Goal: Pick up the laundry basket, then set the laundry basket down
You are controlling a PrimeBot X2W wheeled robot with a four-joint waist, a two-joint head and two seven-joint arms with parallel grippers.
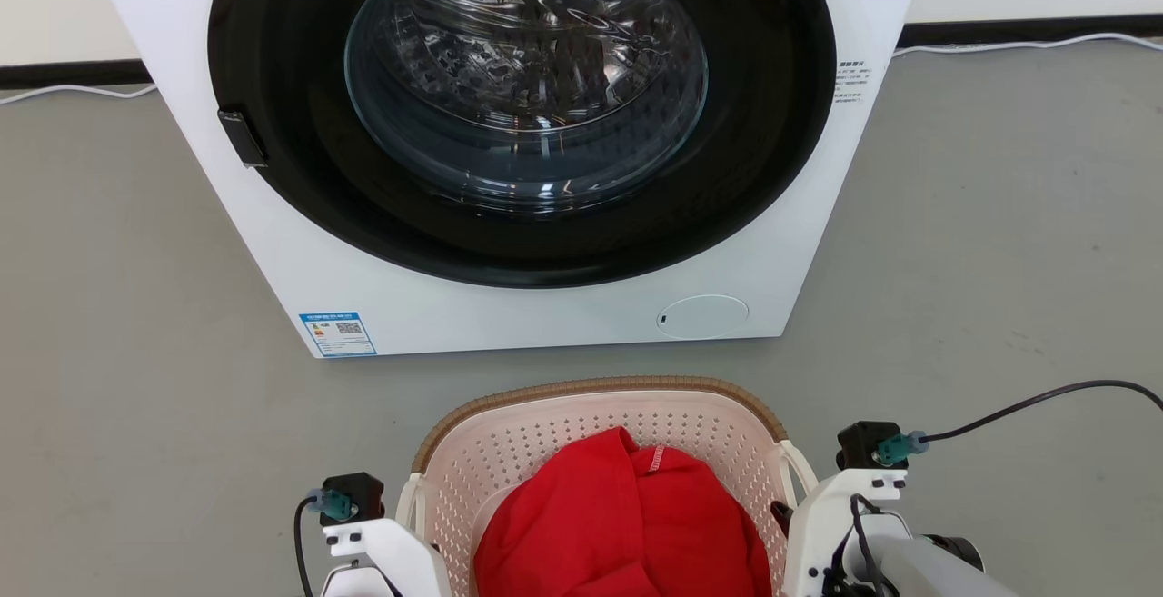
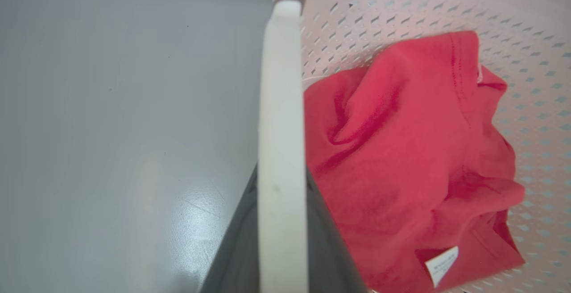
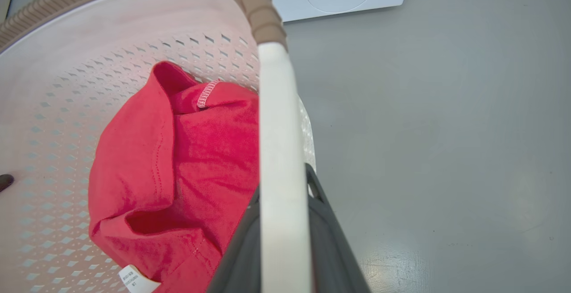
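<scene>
Between the two grippers, just in front of the white washing machine [image 1: 545,315]: the laundry basket [image 1: 600,390]. Gripped on its left white handle [image 2: 281,105] by the left gripper [image 2: 282,186], narrowly closed, with one dark finger on each side of the bar. Gripped in the same way on the right handle [image 3: 279,119] by the right gripper [image 3: 283,186]. Rounded, of pale cream-pink plastic, with many small holes and a brown woven-look rim. Inside, a crumpled red garment [image 1: 618,515] with a small white label [image 2: 441,264]. Resting on the grey floor [image 1: 999,261] or just above it: cannot tell.
</scene>
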